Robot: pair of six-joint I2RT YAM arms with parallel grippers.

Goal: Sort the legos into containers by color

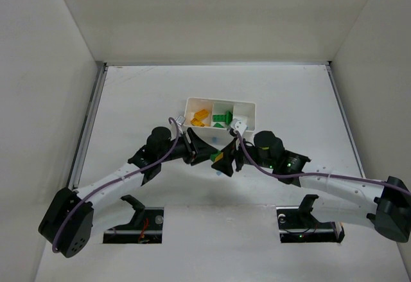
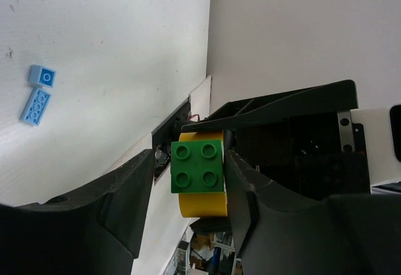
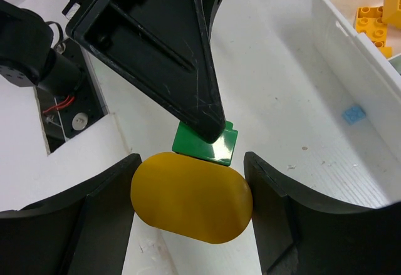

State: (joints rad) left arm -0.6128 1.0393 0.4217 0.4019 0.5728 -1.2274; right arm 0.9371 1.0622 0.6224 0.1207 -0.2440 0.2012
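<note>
- Where the two arms meet just in front of the tray (image 1: pixel 221 101), as noted from the top external view, the left gripper (image 1: pixel 204 152) and the right gripper (image 1: pixel 226 158) are found tip to tip around one small green-and-yellow piece. Orange bricks (image 1: pixel 201 117) and green bricks (image 1: pixel 221 116) are lodged in separate compartments.
- From the left wrist view, a green brick (image 2: pixel 198 166) is seen stacked on a yellow piece (image 2: pixel 203 205), between the left fingers. One finger (image 2: pixel 241 181) is touching it. A slim gap is visible on the other side, so a firm pinch cannot be confirmed. Two light blue bricks (image 2: pixel 35 106) lie on the table (image 2: pixel 125 37).
- From the right wrist view, the yellow piece is pinched on both sides by the right fingers, with a left finger laid over the green brick.
- Risk noted: if the pair is pulled apart before the green brick is clamped squarely, it may be twisted free and dropped. The yellow piece may equally be dragged from its hold.
</note>
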